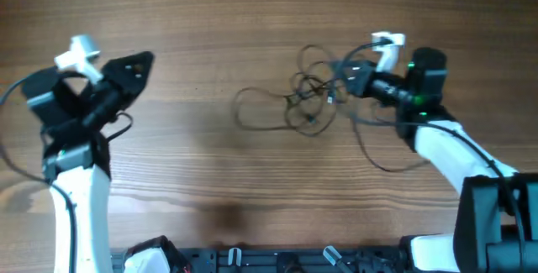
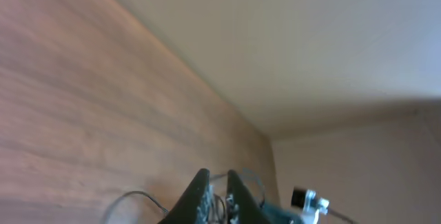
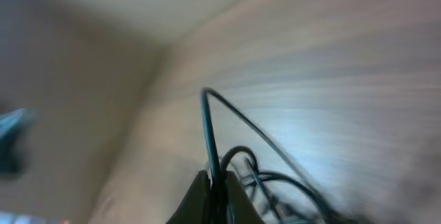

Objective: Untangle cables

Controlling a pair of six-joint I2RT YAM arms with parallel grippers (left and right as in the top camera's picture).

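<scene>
Now the right gripper is clenched on a strand of the cables, tangled in the air right of centre. The left gripper is closed, empty, well apart from them.

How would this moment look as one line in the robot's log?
right gripper: shut on cables | left gripper: empty, far from cables | cables: knotted in air

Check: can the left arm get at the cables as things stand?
Probably yes: nothing lies between the left gripper and the cables, though the right gripper grips them.
</scene>
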